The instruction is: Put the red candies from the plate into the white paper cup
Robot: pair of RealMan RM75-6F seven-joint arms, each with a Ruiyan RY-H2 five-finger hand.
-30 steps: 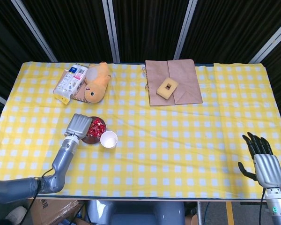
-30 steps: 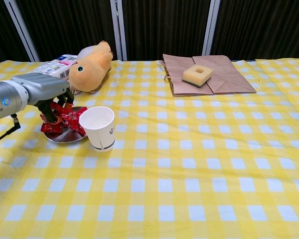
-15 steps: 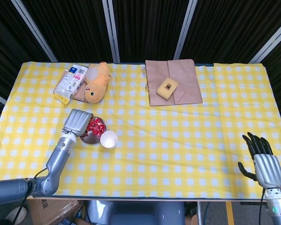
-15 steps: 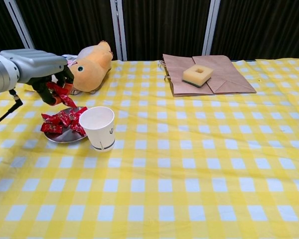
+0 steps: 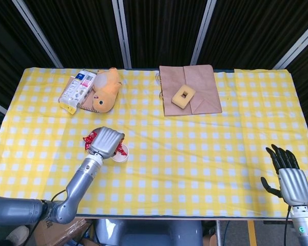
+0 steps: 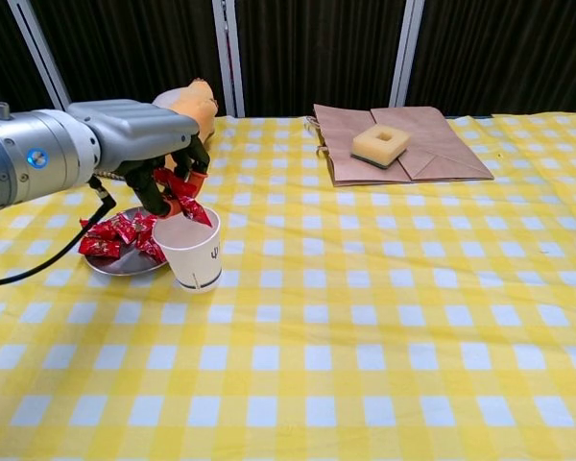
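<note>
My left hand [image 6: 149, 144] hovers right over the white paper cup [image 6: 194, 255] and pinches a red candy [image 6: 184, 192] just above its mouth. In the head view the left hand [image 5: 107, 142] covers a small part of the cup [image 5: 122, 155]. Behind and left of the cup, a small plate [image 6: 115, 264] holds several more red candies [image 6: 115, 233]. My right hand [image 5: 288, 174] hangs open at the table's near right edge, well away from all of this.
An orange plush toy [image 5: 106, 89] and a snack box [image 5: 77, 90] lie at the back left. A brown paper bag [image 5: 190, 90] with a yellow sponge ring [image 5: 183, 96] on it lies at the back middle.
My left hand lifted off the plate with a red candy and moved right, ending over the cup. The right hand stayed still.
</note>
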